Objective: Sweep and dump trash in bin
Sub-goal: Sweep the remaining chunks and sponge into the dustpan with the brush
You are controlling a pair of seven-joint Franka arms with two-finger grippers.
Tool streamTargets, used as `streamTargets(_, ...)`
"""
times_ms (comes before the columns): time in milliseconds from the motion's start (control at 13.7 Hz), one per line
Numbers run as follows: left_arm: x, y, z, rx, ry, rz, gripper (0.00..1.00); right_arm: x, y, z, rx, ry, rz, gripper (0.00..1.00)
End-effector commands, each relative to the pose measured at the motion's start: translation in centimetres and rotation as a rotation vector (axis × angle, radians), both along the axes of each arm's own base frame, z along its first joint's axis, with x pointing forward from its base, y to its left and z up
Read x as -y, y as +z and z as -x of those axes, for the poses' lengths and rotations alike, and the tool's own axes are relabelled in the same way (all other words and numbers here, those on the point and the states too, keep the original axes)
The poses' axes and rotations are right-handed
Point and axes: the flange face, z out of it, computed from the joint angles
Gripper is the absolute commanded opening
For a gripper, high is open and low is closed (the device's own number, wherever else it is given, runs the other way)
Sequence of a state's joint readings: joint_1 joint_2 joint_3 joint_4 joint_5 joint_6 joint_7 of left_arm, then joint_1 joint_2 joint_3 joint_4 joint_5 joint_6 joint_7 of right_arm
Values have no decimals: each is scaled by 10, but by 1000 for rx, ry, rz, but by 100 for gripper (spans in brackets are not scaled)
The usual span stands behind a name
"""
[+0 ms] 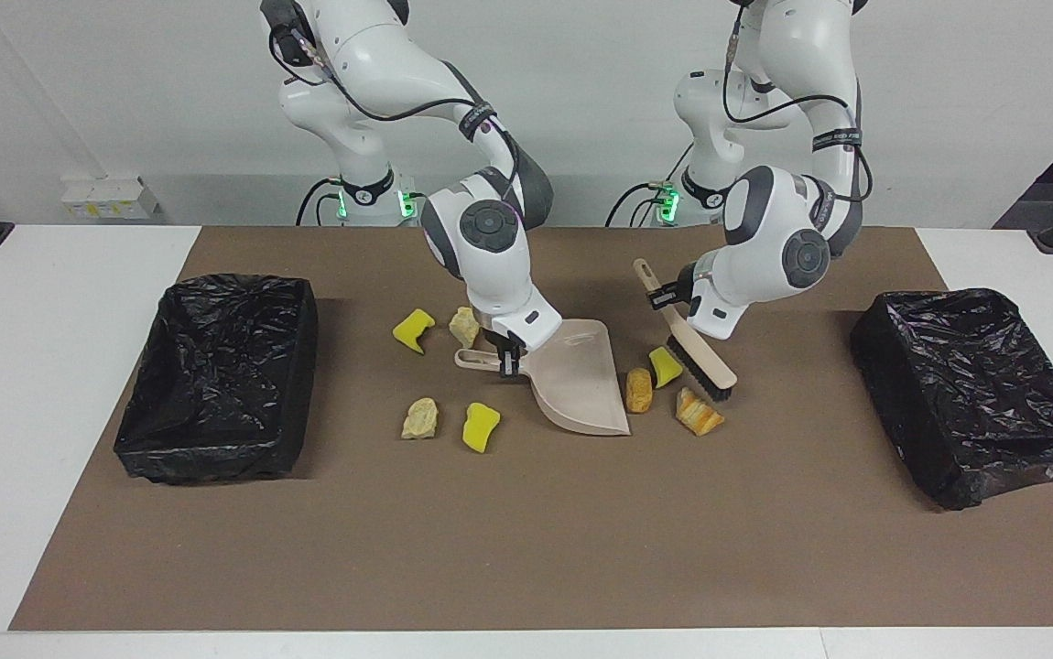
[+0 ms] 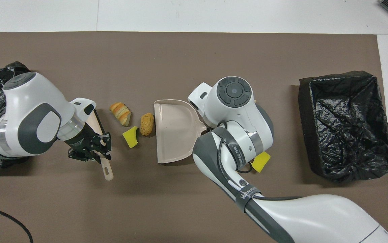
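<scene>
My left gripper (image 1: 668, 295) pinches the brush (image 1: 693, 344), tilted beside three trash bits (image 1: 639, 390). My right gripper (image 1: 504, 358) clamps the dustpan (image 1: 577, 380) handle, pan mouth touching the orange lump. Four more bits lie toward my right arm's bin (image 1: 220, 373).

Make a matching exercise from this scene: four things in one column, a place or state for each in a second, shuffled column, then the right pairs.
Things
1. dustpan
2. brush
3. orange-brown lump
4. bin at the right arm's end

Places or states
A. lined with a black bag, no trash visible in it
B. lying on the mat just off the dustpan's open edge
C. held by its handle in the right gripper
D. held in the left gripper

Pairs: 1-C, 2-D, 3-B, 4-A
</scene>
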State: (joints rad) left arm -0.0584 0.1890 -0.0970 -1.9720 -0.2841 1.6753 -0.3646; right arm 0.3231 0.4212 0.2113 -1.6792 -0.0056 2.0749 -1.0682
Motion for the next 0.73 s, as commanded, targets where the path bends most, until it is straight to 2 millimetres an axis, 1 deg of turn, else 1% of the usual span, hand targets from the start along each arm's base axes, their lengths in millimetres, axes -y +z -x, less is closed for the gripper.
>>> streamTargets(0,3,-22,-6,-14,-87,29,0,-1,3,2,1,-26,-23,0)
streamTargets(73,17,-36,-3,-33,-118,33,0,-1,3,2,1,-26,-23,0)
streamTargets(146,34,-45,-2,-38,-147,39,0,0,3,2,1,-28,-23,0)
streamTargets(291,57,-56,-2,-51,-180,48,0,-1,3,3,0,-26,-23,0)
streamTargets(437,88,-52,4,-51,-209,81,0,0,2,3,-3,-35,-21,0)
streamTargets(509,99,-50,7,-53,-210,101,0,0,3,2,-2,-35,-21,0)
streamTargets(655,128,-45,15,-58,-229,145,0,-1,3,3,-2,-35,-21,0)
